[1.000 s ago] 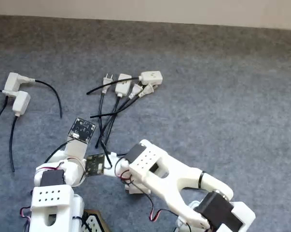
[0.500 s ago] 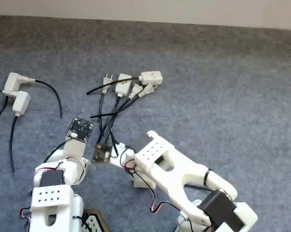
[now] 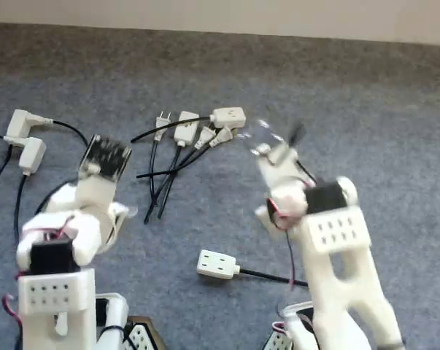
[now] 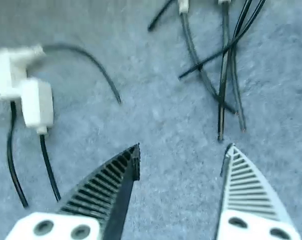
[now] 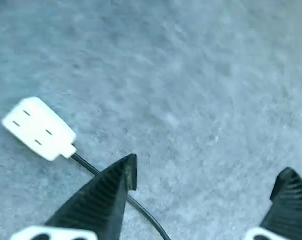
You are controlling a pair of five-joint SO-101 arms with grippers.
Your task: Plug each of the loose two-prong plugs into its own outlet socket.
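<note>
Carpet: grey, short-piled and slightly fuzzy carpet [image 3: 365, 109] covers the whole work area, with a pale strip of wall [image 3: 220, 13] along the far edge.
Far-left pair: two white plastic blocks [image 4: 25, 87], smooth and boxy, lie touching each other. Each trails a thin black cord. I cannot tell whether one is pushed into the other.
Left arm: white printed shell with a bare circuit board on its wrist, held above the carpet between the far-left pair and the middle bundle.
Left gripper: the left gripper [image 4: 183, 146] is partly open with nothing between its tips. One ribbed finger is black and the other white, and both taper to points.
Middle bundle: a small white two-prong plug [image 3: 163, 121] has its metal prongs aimed at the wall. Just beside it is a squarish white outlet socket, then a boxy socket [image 3: 229, 116] with smaller plugs at its near side. Their black cords [image 3: 165, 175] cross and fan towards the arms.
Near socket: a flat, rounded-rectangle double socket [image 3: 217, 265] lies alone on the carpet, slots up, well apart from the bundle. Its black cord runs off to the right.
Right gripper: the right gripper [image 5: 211, 163] is wide open and empty, with black ridged wedge fingers over bare carpet near the double socket.
</note>
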